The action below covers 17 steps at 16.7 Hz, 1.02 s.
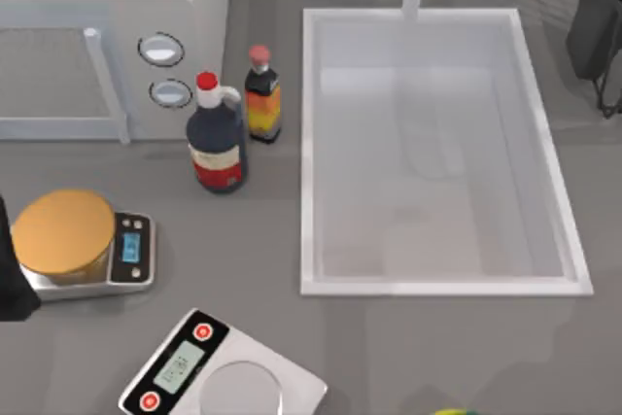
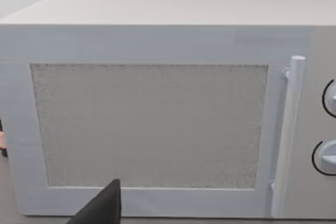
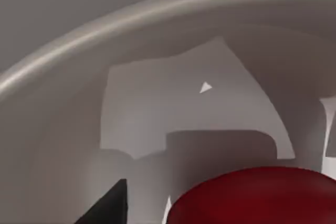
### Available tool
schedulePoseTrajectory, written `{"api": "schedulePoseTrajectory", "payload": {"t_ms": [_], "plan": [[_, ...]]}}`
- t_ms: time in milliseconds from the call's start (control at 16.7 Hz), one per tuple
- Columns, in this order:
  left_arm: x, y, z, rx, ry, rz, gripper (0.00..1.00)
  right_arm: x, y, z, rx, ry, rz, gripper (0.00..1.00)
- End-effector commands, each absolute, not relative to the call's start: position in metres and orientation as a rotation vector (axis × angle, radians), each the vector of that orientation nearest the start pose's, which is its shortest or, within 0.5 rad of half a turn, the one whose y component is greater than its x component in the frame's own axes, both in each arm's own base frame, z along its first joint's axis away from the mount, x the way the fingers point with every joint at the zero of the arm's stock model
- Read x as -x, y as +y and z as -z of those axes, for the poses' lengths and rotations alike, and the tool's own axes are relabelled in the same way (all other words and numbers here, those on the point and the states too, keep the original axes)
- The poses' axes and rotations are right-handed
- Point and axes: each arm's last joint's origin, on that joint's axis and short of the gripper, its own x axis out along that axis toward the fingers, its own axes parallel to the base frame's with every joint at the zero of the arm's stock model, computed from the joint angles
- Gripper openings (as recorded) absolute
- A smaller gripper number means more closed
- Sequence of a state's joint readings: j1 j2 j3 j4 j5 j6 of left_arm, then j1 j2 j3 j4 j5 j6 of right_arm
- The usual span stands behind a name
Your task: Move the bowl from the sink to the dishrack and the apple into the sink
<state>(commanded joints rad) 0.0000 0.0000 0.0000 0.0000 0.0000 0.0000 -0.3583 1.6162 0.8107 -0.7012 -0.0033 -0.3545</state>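
White microwave (image 1: pixel 107 36) in the counter's (image 1: pixel 253 269) back left corner, with 2 round dials (image 1: pixel 160 49) beside its door handle (image 1: pixel 105 85). Just right of it, 2 red-capped bottles standing upright: a dark blue jug-like bottle (image 1: pixel 216 135) and a slimmer bottle with an orange label (image 1: pixel 261 96), nearly touching. Near the left edge, a golden-orange disc (image 1: pixel 63 230) resting on a small scale (image 1: pixel 126 258); at the front edge, a second scale (image 1: pixel 222 371) with 2 red buttons, and further right a yellow-green object (image 1: pixel 452 412).

The grey table (image 1: pixel 408 347) carries a microwave (image 1: pixel 107 36), two bottles (image 1: pixel 216 138), two scales (image 1: pixel 131 255) and the sink (image 1: pixel 307 157).
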Motion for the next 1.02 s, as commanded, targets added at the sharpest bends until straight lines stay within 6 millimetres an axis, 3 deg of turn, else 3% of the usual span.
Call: {"api": "schedulePoseTrajectory", "payload": {"t_ms": [240,480,1020], "plan": [[-0.106,-0.001,-0.16,0.0,0.0,0.0,1.0,-0.231,-0.087,-0.094,-0.005,1.565,0.008,1.0],[-0.106,-0.001,-0.16,0.0,0.0,0.0,1.0,-0.23,-0.086,-0.092,-0.008,1.571,0.008,1.0],[-0.106,-0.001,-0.16,0.0,0.0,0.0,1.0,-0.23,-0.086,-0.092,-0.008,1.571,0.008,0.32]]}}
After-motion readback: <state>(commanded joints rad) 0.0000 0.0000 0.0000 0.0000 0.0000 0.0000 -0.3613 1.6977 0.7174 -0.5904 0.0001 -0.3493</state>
